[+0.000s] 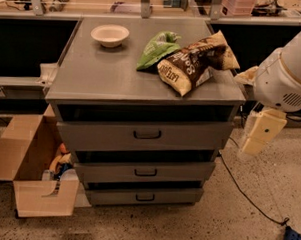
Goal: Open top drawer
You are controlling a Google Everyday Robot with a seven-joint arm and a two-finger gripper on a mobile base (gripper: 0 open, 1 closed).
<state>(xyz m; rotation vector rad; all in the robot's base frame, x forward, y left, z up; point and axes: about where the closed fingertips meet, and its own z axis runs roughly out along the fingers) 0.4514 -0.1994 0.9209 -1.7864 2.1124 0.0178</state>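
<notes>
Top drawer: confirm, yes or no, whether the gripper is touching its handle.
No, the gripper hangs beside the right side of the cabinet, well apart from the black handle on the top drawer.

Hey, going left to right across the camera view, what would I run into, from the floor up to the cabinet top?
From the left: cardboard box → white bowl → green bag → brown chip bag → gripper, hanging right of the cabinet, higher than the cabinet top.
</notes>
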